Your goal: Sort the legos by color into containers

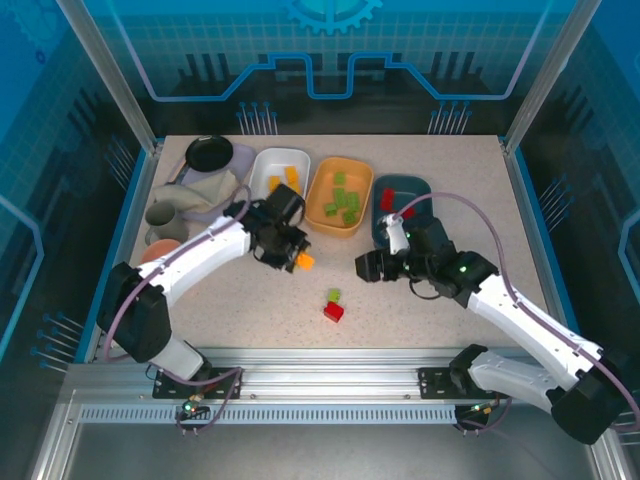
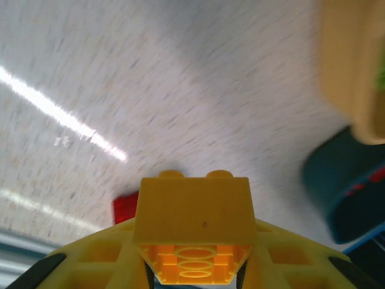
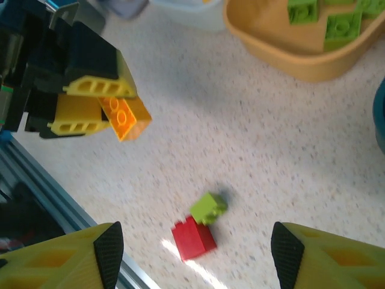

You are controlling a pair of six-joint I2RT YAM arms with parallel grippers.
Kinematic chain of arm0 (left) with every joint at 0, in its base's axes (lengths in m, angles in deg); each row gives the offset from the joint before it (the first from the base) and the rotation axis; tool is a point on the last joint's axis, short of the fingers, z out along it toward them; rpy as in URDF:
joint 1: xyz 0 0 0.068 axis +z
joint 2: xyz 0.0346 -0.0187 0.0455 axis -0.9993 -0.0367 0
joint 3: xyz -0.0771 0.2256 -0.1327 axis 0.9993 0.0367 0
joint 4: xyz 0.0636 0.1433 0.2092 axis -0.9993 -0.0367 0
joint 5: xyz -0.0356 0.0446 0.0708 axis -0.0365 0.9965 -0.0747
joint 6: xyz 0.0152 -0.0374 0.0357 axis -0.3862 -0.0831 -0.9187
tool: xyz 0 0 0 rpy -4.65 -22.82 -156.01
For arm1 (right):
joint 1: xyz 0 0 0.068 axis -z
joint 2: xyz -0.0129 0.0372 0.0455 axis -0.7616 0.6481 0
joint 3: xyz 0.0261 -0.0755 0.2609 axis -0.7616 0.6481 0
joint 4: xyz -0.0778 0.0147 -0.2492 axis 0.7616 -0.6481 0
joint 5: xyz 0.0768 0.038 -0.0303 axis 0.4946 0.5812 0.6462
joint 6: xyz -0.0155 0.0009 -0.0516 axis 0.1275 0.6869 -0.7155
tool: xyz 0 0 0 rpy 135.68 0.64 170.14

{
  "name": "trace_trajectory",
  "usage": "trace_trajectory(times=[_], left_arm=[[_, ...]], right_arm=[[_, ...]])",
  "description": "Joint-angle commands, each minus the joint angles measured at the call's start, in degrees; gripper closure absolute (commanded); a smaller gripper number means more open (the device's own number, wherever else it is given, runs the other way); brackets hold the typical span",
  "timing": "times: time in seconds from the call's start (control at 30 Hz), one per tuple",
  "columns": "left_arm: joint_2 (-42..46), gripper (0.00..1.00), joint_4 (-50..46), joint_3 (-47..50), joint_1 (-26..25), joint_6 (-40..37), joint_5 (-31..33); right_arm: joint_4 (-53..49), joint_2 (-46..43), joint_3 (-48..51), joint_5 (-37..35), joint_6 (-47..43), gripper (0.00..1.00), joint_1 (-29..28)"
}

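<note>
The left claw [image 1: 297, 258] is pinched shut on an orange brick [image 1: 304, 261], lifted off the table [image 1: 250, 300] just short of the white dish [image 1: 262, 165]. It seems to grip one end only, though the wrist view is blurred; a jolt could twist the brick loose. The right claw [image 1: 363, 267] hangs open and empty near a red brick [image 3: 194, 238] and green brick [image 3: 209, 208] that touch, so taking one may knock the other.

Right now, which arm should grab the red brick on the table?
Right. The right tool is open and empty near the red brick, with the teal dish of reds on its side. The left tool is shut on an orange brick.
</note>
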Motion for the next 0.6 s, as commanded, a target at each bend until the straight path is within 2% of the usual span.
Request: trace_trajectory(times=[0.0, 0.1, 0.23, 0.4, 0.57], left_arm=[[-2.65, 0.68, -6.25, -7.46, 5.53, -13.10, 4.67], [-6.82, 0.68, -7.69, -14.68, 10.29, -19.34, 6.73], [-13.33, 0.69, -6.27, -21.19, 15.38, -24.29, 5.96], [-23.40, 0.69, -10.30, -32.35, 17.71, -30.84, 9.09], [-31.61, 0.71, -12.99, -40.57, 18.35, -34.91, 11.57]], right_arm=[[8.04, 2.75, -4.75, 5.57, 4.73, 0.30, 1.86], [10.67, 6.33, -7.69, 5.98, 6.13, 0.30, 2.80], [14.34, 11.26, -11.33, 6.81, 8.32, 0.25, 3.47], [9.37, 18.85, -19.43, 7.45, 7.97, 0.20, 3.37], [4.68, 22.82, -23.65, 7.46, 6.74, 0.19, 3.28]])
